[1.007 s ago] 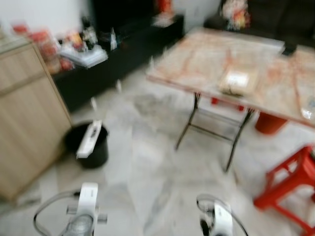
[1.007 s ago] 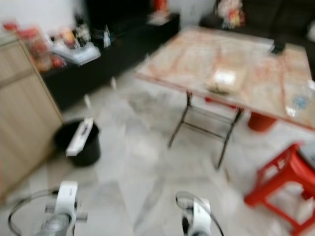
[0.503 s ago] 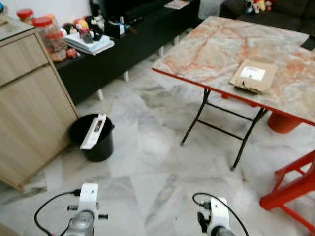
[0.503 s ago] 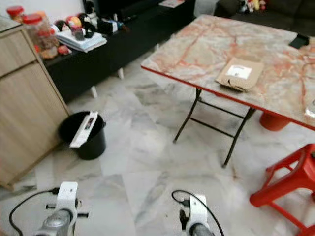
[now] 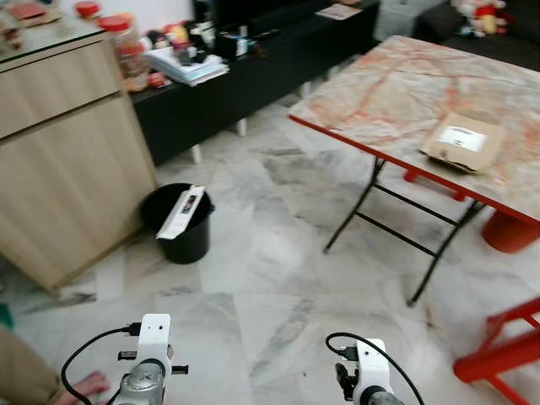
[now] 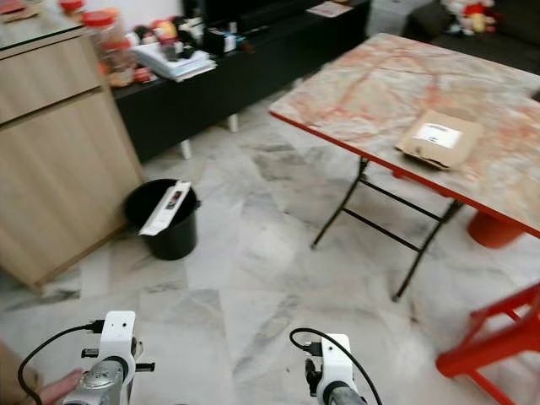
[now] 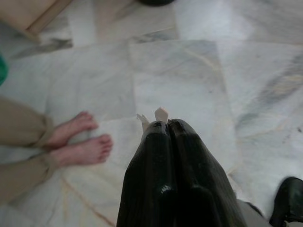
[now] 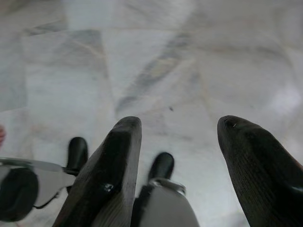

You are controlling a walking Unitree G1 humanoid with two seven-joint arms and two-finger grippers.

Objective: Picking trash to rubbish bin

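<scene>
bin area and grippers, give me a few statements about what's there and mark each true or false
1. A white flat piece of trash sticks out of the black bin. True.
2. The bin stands under the marble-top table. False: it stands on the open floor beside the wooden cabinet, apart from the table.
3. The left gripper has its fingers closed on a small pale scrap. True.
4. The right gripper is shut. False: its fingers are spread apart with bare floor between them.
5. A brown cardboard parcel lies on the table. True.
6. The parcel lies on the red stool. False: it is on the tabletop.
</scene>
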